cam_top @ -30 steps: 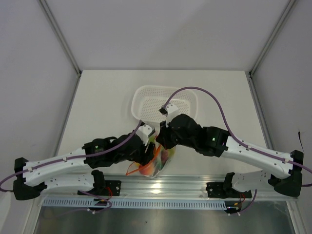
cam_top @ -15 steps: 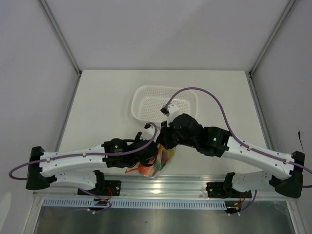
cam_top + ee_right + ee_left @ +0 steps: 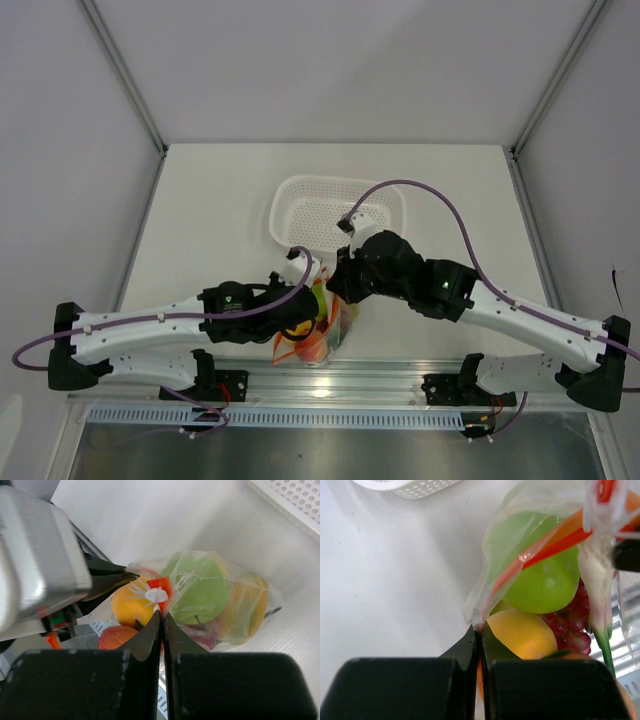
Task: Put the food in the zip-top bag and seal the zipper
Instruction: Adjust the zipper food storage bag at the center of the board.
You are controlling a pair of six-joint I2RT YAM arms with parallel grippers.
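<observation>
The zip-top bag (image 3: 318, 340) hangs near the table's front edge between both arms, with food inside. In the left wrist view, a green apple (image 3: 547, 577), a yellow lemon (image 3: 522, 632) and dark red grapes (image 3: 570, 625) show through the clear plastic. The red-orange zipper (image 3: 545, 547) runs slanted across the apple. My left gripper (image 3: 481, 632) is shut on the zipper's lower end. My right gripper (image 3: 161, 614) is shut on the other end, just below the white root end of a spring onion. The right wrist view also shows the apple (image 3: 200, 592), a lemon (image 3: 129, 607) and a reddish fruit (image 3: 116, 637).
The white perforated basket (image 3: 283, 197) sits on the table behind the bag, and its corner (image 3: 405, 486) appears in the left wrist view. The metal rail (image 3: 320, 385) of the arm mounts runs just in front of the bag.
My left gripper has moved in to the bag's mouth edge and shut on the zipper. My right gripper keeps its hold and has shifted slightly right.
</observation>
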